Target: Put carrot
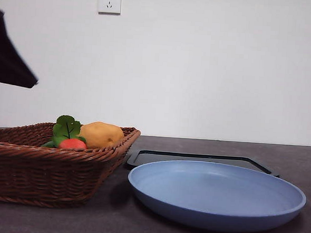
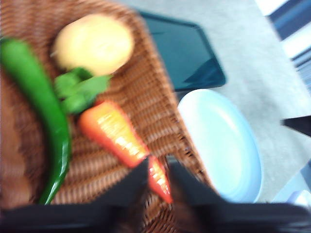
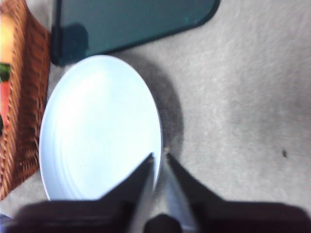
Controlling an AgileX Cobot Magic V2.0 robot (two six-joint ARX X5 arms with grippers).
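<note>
The carrot [image 1: 73, 143] lies in the brown wicker basket [image 1: 36, 167], orange-red with green leaves, next to a yellow-brown potato [image 1: 100, 134]. In the left wrist view the carrot [image 2: 114, 131] lies slanted across the basket floor [image 2: 146, 87], between a long green vegetable [image 2: 39, 97] and the basket's rim. My left gripper [image 2: 158, 174] hangs above the basket over the carrot's thin end, jaws close together and empty. It shows as a dark shape at the front view's upper left [image 1: 11, 55]. My right gripper [image 3: 159, 158] is shut and empty above the blue plate's [image 3: 97, 131] edge.
The blue plate [image 1: 217, 194] stands right of the basket on the grey table. A dark flat tray [image 1: 195, 158] lies behind it. The potato [image 2: 93, 43] sits at the basket's far end. A wall socket [image 1: 109, 1] is on the white wall.
</note>
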